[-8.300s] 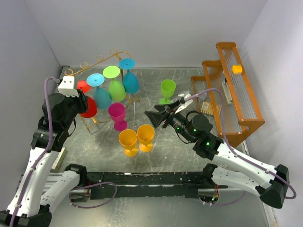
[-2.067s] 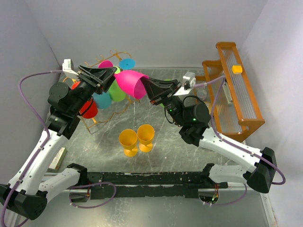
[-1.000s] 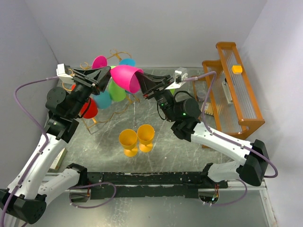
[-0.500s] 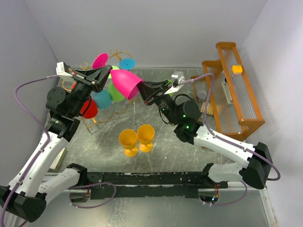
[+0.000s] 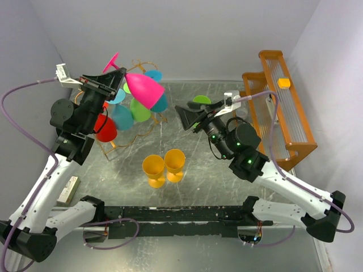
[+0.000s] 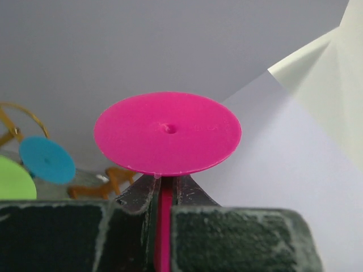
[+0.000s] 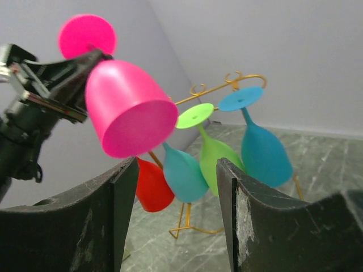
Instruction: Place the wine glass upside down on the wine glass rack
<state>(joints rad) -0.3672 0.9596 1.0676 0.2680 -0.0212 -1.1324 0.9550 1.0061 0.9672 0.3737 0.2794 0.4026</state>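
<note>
Grey walls (image 5: 198, 34) — pink wine glass (image 5: 144, 90) tilted, stem clamped by left fingers (image 6: 136, 195); right fingers (image 7: 108, 215) apart.

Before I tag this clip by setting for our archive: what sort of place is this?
Most likely a robot test cell, not a kitchen: plain pale walls box in a marble-look table, two robot arms stand at its near edge, and bright wine glasses hang on a gold wine glass rack.

left gripper (image 5: 117, 83) raised high and clamped tight, right gripper (image 5: 184, 116) lower with jaws apart
</note>
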